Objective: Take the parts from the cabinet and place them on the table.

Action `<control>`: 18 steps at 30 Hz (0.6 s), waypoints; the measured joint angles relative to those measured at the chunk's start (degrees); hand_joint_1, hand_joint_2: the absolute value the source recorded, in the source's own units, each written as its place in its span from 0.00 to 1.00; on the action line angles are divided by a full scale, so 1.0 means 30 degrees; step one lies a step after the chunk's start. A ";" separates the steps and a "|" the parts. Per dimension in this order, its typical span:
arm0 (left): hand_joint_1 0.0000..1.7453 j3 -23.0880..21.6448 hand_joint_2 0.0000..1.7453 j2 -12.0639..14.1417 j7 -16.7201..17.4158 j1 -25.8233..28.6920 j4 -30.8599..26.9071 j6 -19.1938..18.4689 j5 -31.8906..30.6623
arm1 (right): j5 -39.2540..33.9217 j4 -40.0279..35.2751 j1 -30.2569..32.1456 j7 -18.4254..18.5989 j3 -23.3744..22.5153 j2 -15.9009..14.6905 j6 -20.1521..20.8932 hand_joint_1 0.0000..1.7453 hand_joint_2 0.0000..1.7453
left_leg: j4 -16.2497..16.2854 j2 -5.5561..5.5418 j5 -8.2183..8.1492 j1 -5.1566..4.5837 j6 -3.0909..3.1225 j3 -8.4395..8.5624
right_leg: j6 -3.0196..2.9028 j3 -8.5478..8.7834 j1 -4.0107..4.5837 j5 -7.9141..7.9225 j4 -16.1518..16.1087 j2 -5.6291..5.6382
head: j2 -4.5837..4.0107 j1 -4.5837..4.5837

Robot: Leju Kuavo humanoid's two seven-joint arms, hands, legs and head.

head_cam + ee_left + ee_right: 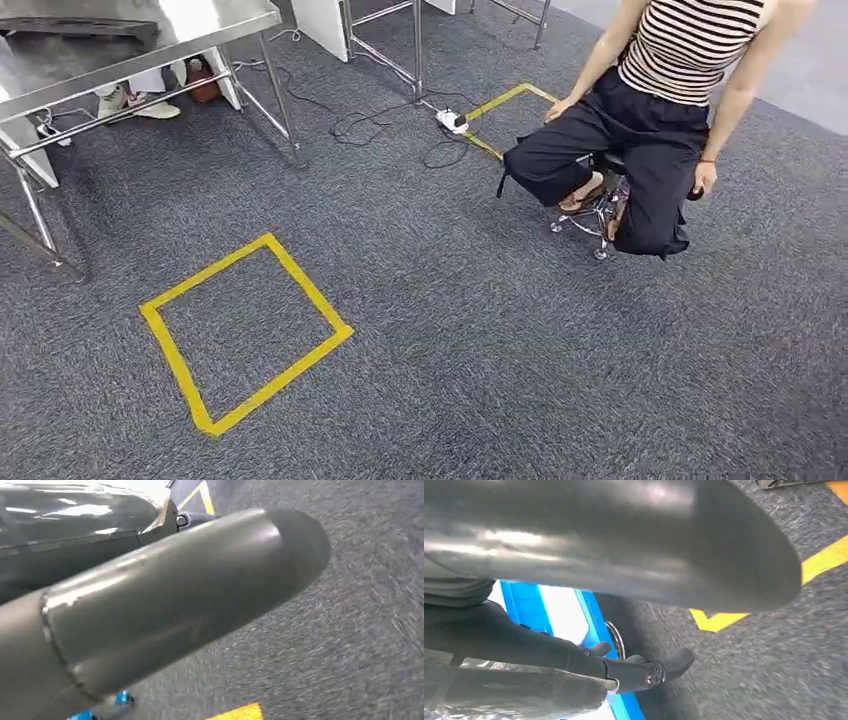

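Our right hand [644, 667] is open and empty above grey carpet [774, 670]. The left hand is open and empty too.

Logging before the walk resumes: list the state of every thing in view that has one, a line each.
Yellow tape square: flat on the carpet, nothing inside it.
Steel table: upright, at the far left.
Power strip: on the floor, cables plugged in.
Stool: occupied.
Person: seated on the stool.
Left hand: open and empty.
Right hand: dark fingers extended, open and empty.
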 joint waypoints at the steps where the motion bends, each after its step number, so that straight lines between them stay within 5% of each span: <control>1: 0.00 -0.0151 0.00 -0.0021 0.0108 0.0049 0.0000 0.0000 -0.0079 | 0.0152 0.0007 -0.0034 -0.0021 0.0130 -0.0044 0.0123 0.00 0.00 | 0.0900 -0.0871 -0.0788 0.0064 -0.0051 -0.0377 | -0.0152 -0.0080 -0.0016 0.0100 0.0030 0.0180 | 0.0000 -0.0115; 3: 0.00 -0.0357 0.00 -0.0066 0.0290 0.0188 0.0007 0.0007 -0.0182 | 0.0356 0.0007 -0.0108 -0.0029 0.0378 -0.0058 0.0218 0.00 0.00 | 0.3907 -0.1453 -0.2429 0.0129 -0.0132 -0.1661 | -0.0255 -0.0201 0.0027 0.0175 0.0037 0.0627 | 0.0000 -0.0109; 5: 0.00 -0.0509 0.00 -0.0117 0.0510 0.0273 0.0022 0.0073 -0.0167 | 0.0444 0.0015 -0.0092 -0.0014 0.0503 -0.0058 0.0284 0.00 0.00 | 0.5965 -0.1541 -0.2892 0.0166 -0.0183 -0.2627 | -0.0254 -0.0226 0.0063 0.0187 0.0050 0.1153 | 0.0000 -0.0102; 6: 0.00 -0.0538 0.00 -0.0131 0.0575 0.0302 0.0022 0.0095 -0.0167 | 0.0451 0.0037 -0.0072 -0.0007 0.0583 -0.0058 0.0306 0.00 0.00 | 0.5504 -0.1542 -0.2358 0.0201 -0.0171 -0.2447 | -0.0240 -0.0195 0.0061 0.0194 0.0075 0.1435 | 0.0000 -0.0124; 8: 0.00 -0.0633 0.00 -0.0160 0.0604 0.0332 0.0022 0.0109 -0.0174 | 0.0459 0.0051 -0.0088 0.0022 0.0707 -0.0058 0.0320 0.00 0.00 | 0.2733 -0.1768 -0.0598 0.0305 -0.0134 -0.1189 | -0.0227 -0.0176 0.0048 0.0185 0.0197 0.1965 | 0.0000 -0.0116; 9: 0.00 -0.0648 0.00 -0.0160 0.0604 0.0332 0.0022 0.0109 -0.0174 | 0.0466 0.0051 -0.0125 0.0022 0.0772 -0.0051 0.0327 0.00 0.00 | 0.1052 -0.2418 0.0214 0.0409 -0.0094 -0.0444 | -0.0216 -0.0200 0.0048 0.0178 0.0288 0.2217 | 0.0000 -0.0124; 10: 0.00 -0.0669 0.00 -0.0160 0.0612 0.0353 0.0022 0.0109 -0.0174 | 0.0509 0.0051 -0.0192 0.0043 0.0794 -0.0037 0.0327 0.00 0.00 | 0.0369 -0.3400 0.0059 0.0430 -0.0039 -0.0160 | -0.0130 -0.0333 0.0197 0.0136 0.0416 0.2437 | 0.0000 -0.0087; 12: 0.00 -0.0786 0.00 -0.0190 0.0604 0.0354 0.0022 0.0080 -0.0196 | 0.0568 0.0051 -0.0260 0.0132 0.0830 -0.0037 0.0327 0.00 0.00 | 0.0243 -0.3040 0.0021 0.0347 0.0019 -0.0256 | 0.0172 -0.0709 0.0094 0.0251 0.0481 0.2834 | 0.0000 -0.0058; 14: 0.00 -0.0852 0.00 -0.0226 0.0612 0.0342 0.0022 -0.0015 -0.0240 | 0.0568 0.0080 -0.0127 0.0234 0.0859 -0.0037 0.0327 0.00 0.00 | 0.0167 -0.2630 0.0155 0.0260 0.0299 -0.0258 | 0.0489 -0.1001 -0.0004 0.0395 0.0376 0.3251 | 0.0000 -0.0065; 15: 0.00 -0.0932 0.00 -0.0292 0.0611 0.0348 0.0022 -0.0015 -0.0313 | 0.0561 0.0102 -0.0102 0.0306 0.0867 -0.0081 0.0313 0.00 0.00 | -0.0043 -0.2254 0.0339 0.0436 0.0523 -0.0244 | 0.0550 -0.1045 -0.0030 0.0306 0.0612 0.3039 | 0.0000 -0.0058; 16: 0.00 -0.0968 0.00 -0.0291 0.0619 0.0346 0.0022 -0.0066 -0.0393 | 0.0553 0.0102 -0.0102 0.0328 0.0874 -0.0066 0.0306 0.00 0.00 | -0.0096 -0.2115 0.0372 0.0365 0.0650 -0.0268 | 0.0454 -0.1416 0.0097 -0.0160 0.1314 0.2049 | 0.0000 0.0015; 18: 0.00 -0.1049 0.00 -0.0328 0.0619 0.0388 0.0029 -0.0168 -0.0473 | 0.0517 0.0109 -0.0185 0.0379 0.0881 -0.0051 0.0284 0.00 0.00 | -0.0091 -0.1472 0.0389 0.0256 0.0763 -0.0335 | 0.0240 -0.2937 0.0063 -0.1633 0.4419 0.1093 | 0.0000 0.0175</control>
